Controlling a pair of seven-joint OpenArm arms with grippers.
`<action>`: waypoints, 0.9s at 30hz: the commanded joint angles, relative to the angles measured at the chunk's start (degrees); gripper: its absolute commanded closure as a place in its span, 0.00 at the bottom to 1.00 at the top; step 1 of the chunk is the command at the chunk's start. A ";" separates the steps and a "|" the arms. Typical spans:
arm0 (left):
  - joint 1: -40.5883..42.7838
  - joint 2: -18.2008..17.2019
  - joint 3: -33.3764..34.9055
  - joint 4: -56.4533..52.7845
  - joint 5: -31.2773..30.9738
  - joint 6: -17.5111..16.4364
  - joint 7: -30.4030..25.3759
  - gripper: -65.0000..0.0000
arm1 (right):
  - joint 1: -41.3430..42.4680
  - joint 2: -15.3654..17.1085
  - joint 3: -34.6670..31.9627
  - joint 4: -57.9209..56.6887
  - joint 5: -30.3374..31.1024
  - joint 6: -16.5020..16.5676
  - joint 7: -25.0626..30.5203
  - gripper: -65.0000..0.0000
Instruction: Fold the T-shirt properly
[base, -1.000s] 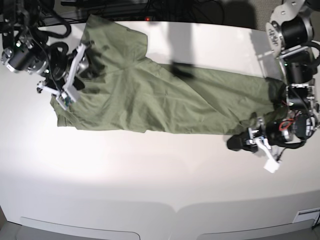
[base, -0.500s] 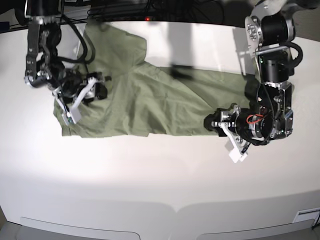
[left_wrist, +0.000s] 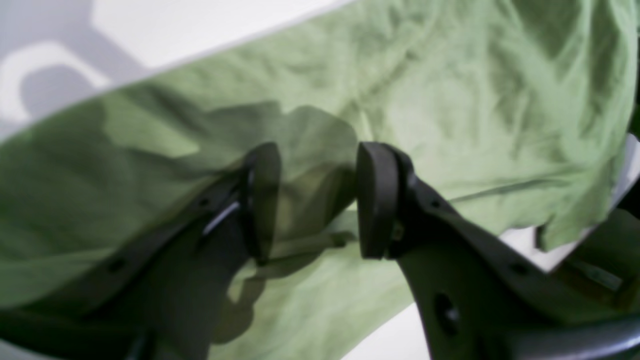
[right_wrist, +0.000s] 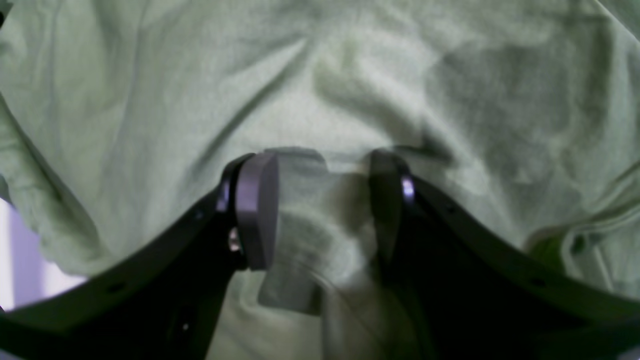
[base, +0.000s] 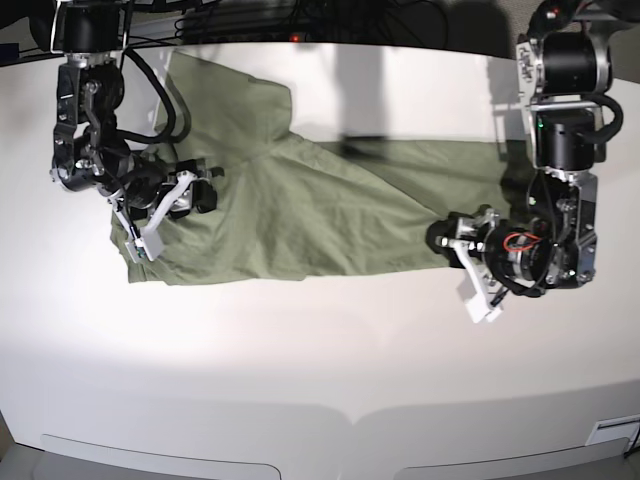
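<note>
T-shirt (base: 300, 215) lies spread lengthwise across the white counter (base: 320, 350), wrinkled, one sleeve up toward the far edge.

Base view, left side: the right pincer (base: 165, 215) sits low over the shirt's end. Wrist view shows its pads (right_wrist: 257, 210) standing apart with cloth lying below the gap; nothing is gripped. Before you lift, make sure you have the full hem thickness between the pads, not one loose ridge.

Right side: the left pincer (base: 470, 270) sits at the shirt's other end, near the front edge of the cloth. Wrist view shows pads (left_wrist: 377, 200) apart, a hem strip running across the gap, nothing pinched.

Advice, judged from this layout:
- Close both ends at matching depth, so the fold line runs straight.
- Keep the cloth taut between the arms; slack will carry those wrinkles into the fold.
- Lift both together, level.
</note>
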 joint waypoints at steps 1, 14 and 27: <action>-0.90 -1.92 -0.20 0.48 3.28 1.05 1.66 0.62 | 0.15 0.63 0.02 0.04 -1.44 -0.28 -1.81 0.54; -0.48 -7.45 -0.17 0.48 0.15 1.64 5.33 0.68 | 0.17 0.63 0.02 0.04 -1.46 -0.28 -1.99 0.54; -0.57 -13.84 -0.20 12.13 -2.10 1.66 -2.64 0.68 | 0.66 0.63 0.02 0.07 4.09 2.78 -1.66 0.54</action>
